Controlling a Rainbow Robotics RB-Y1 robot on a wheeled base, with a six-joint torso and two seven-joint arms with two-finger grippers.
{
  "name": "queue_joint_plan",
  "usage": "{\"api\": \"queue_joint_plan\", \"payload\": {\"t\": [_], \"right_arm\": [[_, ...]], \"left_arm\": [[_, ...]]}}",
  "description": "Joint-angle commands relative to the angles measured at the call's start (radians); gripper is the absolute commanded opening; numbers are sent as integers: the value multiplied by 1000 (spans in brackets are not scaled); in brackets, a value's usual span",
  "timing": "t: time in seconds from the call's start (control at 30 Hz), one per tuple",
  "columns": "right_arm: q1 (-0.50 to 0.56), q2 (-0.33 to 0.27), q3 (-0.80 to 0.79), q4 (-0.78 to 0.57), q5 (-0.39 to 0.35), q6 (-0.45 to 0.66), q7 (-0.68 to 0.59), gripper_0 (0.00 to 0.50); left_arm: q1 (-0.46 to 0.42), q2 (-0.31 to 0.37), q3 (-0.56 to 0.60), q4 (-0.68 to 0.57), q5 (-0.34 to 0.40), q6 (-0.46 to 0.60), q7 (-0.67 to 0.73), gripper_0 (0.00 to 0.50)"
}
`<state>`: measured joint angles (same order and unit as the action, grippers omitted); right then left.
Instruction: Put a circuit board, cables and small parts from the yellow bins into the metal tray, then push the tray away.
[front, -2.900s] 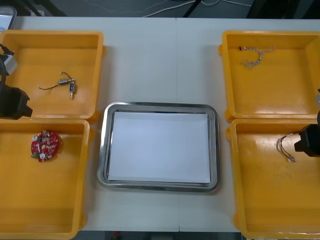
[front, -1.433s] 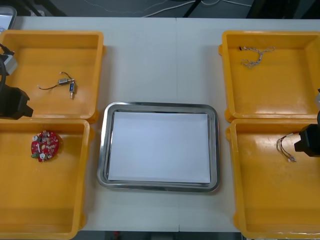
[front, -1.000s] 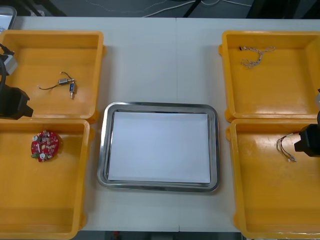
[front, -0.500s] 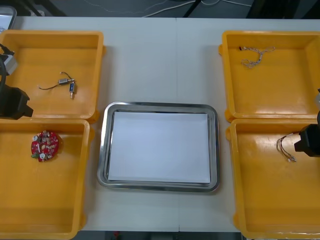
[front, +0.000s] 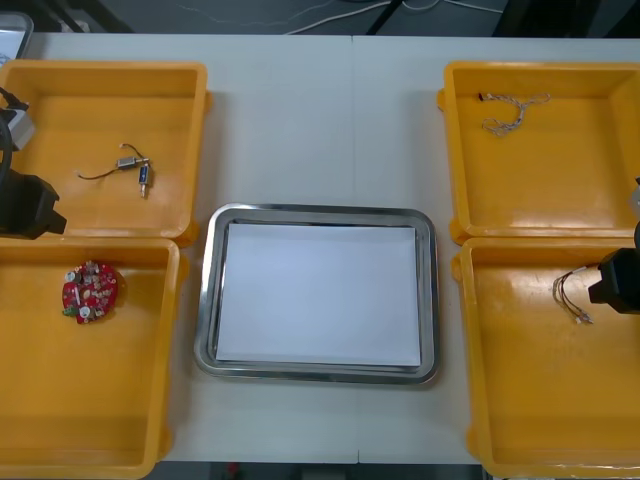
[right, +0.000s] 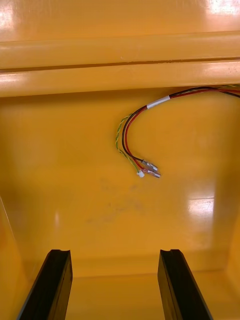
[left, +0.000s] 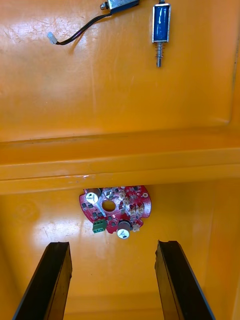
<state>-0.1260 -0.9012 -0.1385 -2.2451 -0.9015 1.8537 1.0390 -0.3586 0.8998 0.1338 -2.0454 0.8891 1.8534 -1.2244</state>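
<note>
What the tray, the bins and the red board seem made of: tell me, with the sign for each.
Metal tray: probably polished steel, its rim shiny and mirrorlike; white matt inside, perhaps paper or coating. Yellow bins: likely moulded plastic, glossy, with glare patches and rounded rims. Circuit board: rigid red-lacquered laminate, probably fibreglass, studded with small components.

Left gripper (left: 112, 245), jaws apart, hangs over a yellow bin (left: 200, 225), round red circuit board (left: 115, 210) just ahead; past the wall lie small metal parts (left: 161, 25) and a black cable (left: 80, 31).
</note>
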Motion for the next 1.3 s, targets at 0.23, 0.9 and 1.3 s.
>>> {"api": "queue_joint_plan", "payload": {"t": [0.23, 0.9, 1.3], "right_arm": [[14, -7, -33, -5, 7, -8, 10, 500], [25, -10, -32, 15, 3, -10, 10, 500], [23, -54, -33, 117, -30, -108, 139, 500]], "left_arm": [[15, 45, 29, -28, -9, -3, -67, 495], [69, -7, 23, -18, -9, -14, -29, 494], [112, 4, 58, -25, 13, -46, -76, 493]]}}
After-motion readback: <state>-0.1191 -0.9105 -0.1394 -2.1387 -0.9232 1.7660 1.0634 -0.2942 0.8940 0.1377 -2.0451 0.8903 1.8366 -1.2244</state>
